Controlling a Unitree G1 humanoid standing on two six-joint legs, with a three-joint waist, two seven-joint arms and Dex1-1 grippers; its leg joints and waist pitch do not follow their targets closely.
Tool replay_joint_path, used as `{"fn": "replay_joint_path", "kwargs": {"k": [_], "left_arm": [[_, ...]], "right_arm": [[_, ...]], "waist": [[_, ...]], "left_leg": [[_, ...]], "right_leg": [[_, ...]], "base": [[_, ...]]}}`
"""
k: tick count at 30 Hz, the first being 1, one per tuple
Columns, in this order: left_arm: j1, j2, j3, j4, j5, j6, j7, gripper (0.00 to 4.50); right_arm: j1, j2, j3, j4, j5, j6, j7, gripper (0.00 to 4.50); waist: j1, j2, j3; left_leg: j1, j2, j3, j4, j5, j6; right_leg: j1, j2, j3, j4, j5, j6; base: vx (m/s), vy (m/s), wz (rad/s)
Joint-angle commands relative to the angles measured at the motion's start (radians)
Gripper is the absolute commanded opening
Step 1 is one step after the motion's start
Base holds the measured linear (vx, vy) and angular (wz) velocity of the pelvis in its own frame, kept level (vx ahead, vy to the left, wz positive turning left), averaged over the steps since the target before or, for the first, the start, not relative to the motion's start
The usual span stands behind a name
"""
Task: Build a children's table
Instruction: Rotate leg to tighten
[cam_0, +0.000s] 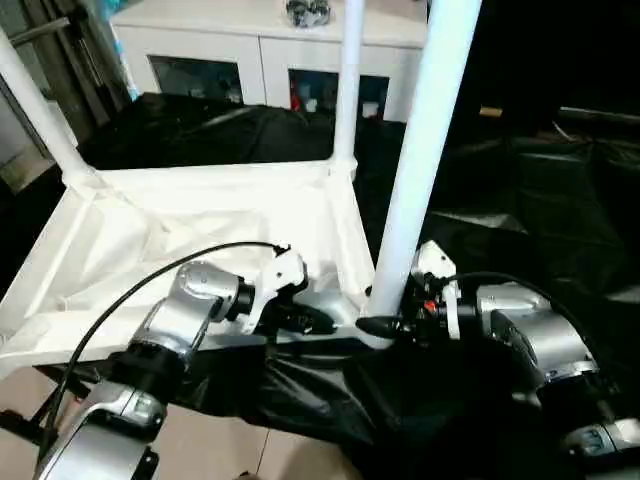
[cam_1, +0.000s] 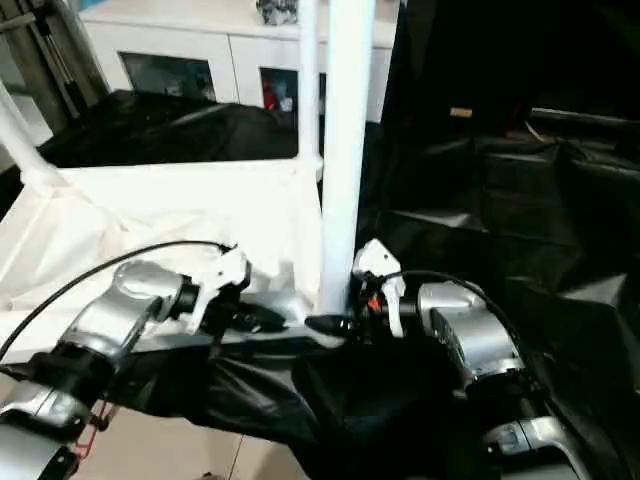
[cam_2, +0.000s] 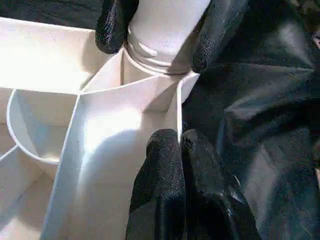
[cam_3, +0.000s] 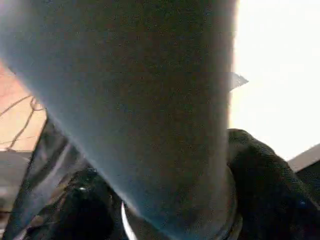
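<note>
Seating long white tapered tube leg (cam_0: 425, 150) in white ribbed plastic tabletop (cam_0: 200, 215) socket | my right hand (cam_0: 385, 322) straddles its base, grip unclear | left hand (cam_0: 310, 320) closed on tabletop rim | next: press down

Head views dim w/ heavy contrast: white tabletop (cam_0: 200, 215) glares, ribs washed out, black bench drape (cam_0: 540, 190) swallows detail. Right wrist view: leg (cam_3: 145, 110) too close, blurred, in shadow; background blown out. Left wrist view sharper, w/ tabletop glare.

Behind your black-draped work table (cam_0: 560, 190) you see a white cabinet (cam_0: 260, 50) with glass doors, and pale floor (cam_0: 210, 445) below the front edge.
</note>
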Motion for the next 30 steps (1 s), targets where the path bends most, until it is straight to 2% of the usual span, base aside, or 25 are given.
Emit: {"fn": "replay_joint_path", "kwargs": {"k": [1,3,5,7,9,11,13,16,18,19,21,22,23,24,25,28,29,30], "left_arm": [[-0.001,-0.021,-0.036,-0.039,-0.032,0.003,-0.037,0.00],[-0.001,-0.019,-0.036,-0.041,-0.032,0.004,-0.040,0.00],[-0.009,-0.023,-0.036,-0.036,-0.029,0.004,-0.030,0.00],[-0.010,-0.026,-0.035,-0.033,-0.027,0.003,-0.025,0.00],[-0.011,-0.039,-0.024,-0.021,-0.021,0.001,0.018,0.00],[-0.014,-0.056,-0.006,0.005,-0.015,-0.010,0.072,0.00],[-0.027,-0.080,0.020,0.042,-0.012,-0.018,0.138,0.00],[-0.066,-0.131,0.057,0.107,0.006,-0.021,0.284,0.00],[-0.077,-0.144,0.063,0.124,0.012,-0.023,0.323,0.00],[-0.095,-0.168,0.071,0.150,0.023,-0.020,0.386,0.00],[-0.127,-0.216,0.085,0.188,0.033,-0.009,0.487,0.00],[-0.139,-0.235,0.090,0.198,0.034,-0.005,0.516,0.00],[-0.145,-0.246,0.092,0.205,0.035,-0.004,0.531,0.00],[-0.156,-0.267,0.097,0.217,0.035,-0.002,0.554,0.00],[-0.157,-0.268,0.097,0.218,0.034,-0.002,0.555,0.00],[-0.170,-0.292,0.100,0.236,0.035,-0.005,0.576,0.00],[-0.174,-0.300,0.099,0.240,0.033,-0.008,0.572,0.00],[-0.174,-0.303,0.096,0.238,0.031,-0.011,0.563,0.00]], "right_arm": [[0.008,0.016,0.066,-0.015,-0.002,0.016,0.038,2.74],[0.008,0.017,0.068,-0.017,-0.004,0.017,0.040,2.67],[0.005,0.029,0.065,-0.010,-0.008,0.014,0.029,2.64],[0.004,0.033,0.062,-0.007,-0.007,0.014,0.025,2.62],[0.016,0.050,0.059,-0.013,-0.009,0.012,-0.016,2.62],[0.025,0.074,0.052,-0.009,-0.030,0.000,-0.090,2.61],[0.027,0.105,0.040,0.014,-0.053,-0.021,-0.168,2.59],[0.008,0.175,0.013,0.096,-0.100,-0.029,-0.348,2.58],[0.000,0.194,0.006,0.123,-0.110,-0.035,-0.393,2.58],[-0.017,0.229,-0.011,0.164,-0.114,-0.032,-0.468,2.58],[-0.056,0.293,-0.051,0.237,-0.116,-0.022,-0.604,2.58],[-0.070,0.318,-0.062,0.259,-0.118,-0.022,-0.647,2.58],[-0.078,0.334,-0.068,0.270,-0.121,-0.026,-0.673,2.58],[-0.094,0.361,-0.074,0.291,-0.126,-0.031,-0.715,2.58],[-0.095,0.362,-0.075,0.292,-0.127,-0.031,-0.717,2.58],[-0.115,0.393,-0.074,0.328,-0.145,-0.057,-0.762,2.57],[-0.124,0.406,-0.076,0.346,-0.145,-0.073,-0.771,3.12],[-0.129,0.412,-0.082,0.352,-0.137,-0.081,-0.765,3.26]], "waist": [[0.002,-0.005,-0.053],[0.001,-0.005,-0.054],[0.002,0.007,-0.054],[0.000,0.003,-0.055],[0.000,0.011,-0.055],[-0.003,0.007,-0.053],[-0.008,0.004,-0.049],[-0.015,0.007,-0.043],[-0.019,0.007,-0.045],[-0.024,0.007,-0.044],[-0.031,0.008,-0.046],[-0.035,0.011,-0.045],[-0.035,0.016,-0.046],[-0.034,0.011,-0.047],[-0.033,0.014,-0.049],[-0.030,0.013,-0.056],[-0.030,0.015,-0.057],[-0.029,0.016,-0.058]], "left_leg": [[0.009,0.065,-0.024,-0.061,-0.161,0.063],[0.009,0.065,-0.024,-0.060,-0.161,0.061],[0.010,0.064,-0.026,-0.061,-0.172,0.053],[0.010,0.063,-0.025,-0.061,-0.173,0.052],[0.010,0.063,-0.026,-0.060,-0.175,0.049],[0.010,0.062,-0.025,-0.061,-0.187,0.045],[0.012,0.057,-0.026,-0.063,-0.227,0.029],[0.018,0.055,-0.032,-0.069,-0.281,0.000],[0.020,0.057,-0.037,-0.072,-0.298,-0.011],[0.018,0.057,-0.036,-0.073,-0.300,-0.011],[0.021,0.055,-0.036,-0.072,-0.311,-0.014],[0.022,0.054,-0.034,-0.071,-0.313,-0.017],[0.021,0.052,-0.036,-0.070,-0.311,-0.020],[0.019,0.052,-0.036,-0.071,-0.301,-0.015],[0.017,0.051,-0.034,-0.069,-0.283,-0.006],[0.012,0.050,-0.030,-0.064,-0.221,0.023],[0.011,0.049,-0.030,-0.062,-0.208,0.029],[0.008,0.049,-0.029,-0.061,-0.186,0.042]], "right_leg": [[0.042,-0.077,0.050,-0.063,-0.128,-0.258],[0.043,-0.078,0.050,-0.062,-0.123,-0.260],[0.043,-0.077,0.049,-0.063,-0.121,-0.262],[0.044,-0.075,0.049,-0.063,-0.113,-0.263],[0.044,-0.075,0.049,-0.062,-0.101,-0.268],[0.044,-0.075,0.049,-0.066,-0.116,-0.264],[0.041,-0.077,0.050,-0.076,-0.219,-0.243],[0.035,-0.079,0.050,-0.091,-0.363,-0.200],[0.036,-0.079,0.050,-0.091,-0.382,-0.184],[0.034,-0.078,0.052,-0.092,-0.360,-0.187],[0.032,-0.076,0.052,-0.091,-0.351,-0.195],[0.028,-0.076,0.055,-0.092,-0.346,-0.199],[0.031,-0.077,0.053,-0.090,-0.345,-0.200],[0.035,-0.076,0.052,-0.092,-0.333,-0.197],[0.035,-0.077,0.053,-0.090,-0.302,-0.201],[0.041,-0.076,0.053,-0.081,-0.207,-0.216],[0.042,-0.077,0.053,-0.078,-0.183,-0.223],[0.045,-0.077,0.052,-0.076,-0.150,-0.232]], "base": [[0.000,0.000,0.00],[0.000,0.000,0.00],[0.000,0.000,0.00],[0.000,0.000,0.00],[0.000,0.000,0.00],[0.000,0.000,0.00],[0.000,0.000,0.00],[0.000,0.000,0.00],[0.000,0.000,0.00],[0.000,0.000,0.00],[0.000,0.000,0.00],[0.000,0.000,0.00],[0.000,0.000,0.00],[0.000,0.000,0.00],[0.000,0.000,0.00],[0.000,0.000,0.00],[0.000,0.000,0.00],[0.000,0.000,0.00]]}}
